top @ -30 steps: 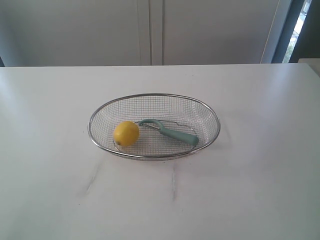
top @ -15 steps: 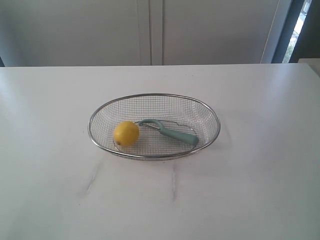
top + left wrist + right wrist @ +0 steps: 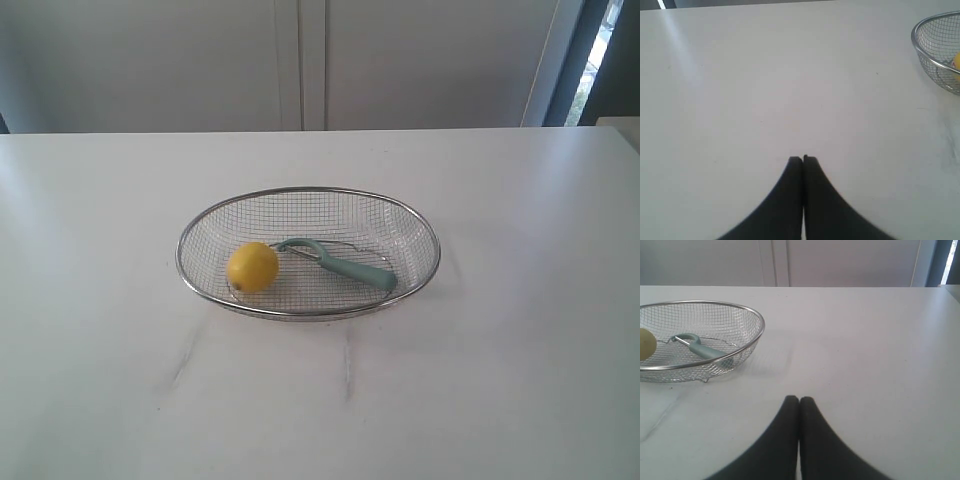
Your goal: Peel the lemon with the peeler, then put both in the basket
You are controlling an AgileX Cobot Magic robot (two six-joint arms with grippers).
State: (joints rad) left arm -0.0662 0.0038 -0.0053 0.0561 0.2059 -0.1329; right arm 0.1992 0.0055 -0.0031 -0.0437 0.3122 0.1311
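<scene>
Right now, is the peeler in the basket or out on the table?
In. The peeler lies on the mesh inside the rim of the basket, beside the lemon.

Yellow lemon (image 3: 252, 267), teal peeler (image 3: 345, 265), silver mesh basket (image 3: 308, 190).

Shiny wire-mesh metal basket (image 3: 425, 228), smooth-skinned lemon (image 3: 252, 267), matt white table (image 3: 120, 350)

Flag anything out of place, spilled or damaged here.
Nothing stands out. The lemon and peeler lie inside the upright basket, nothing spilled. Only faint grey streaks mark the table near it.
</scene>
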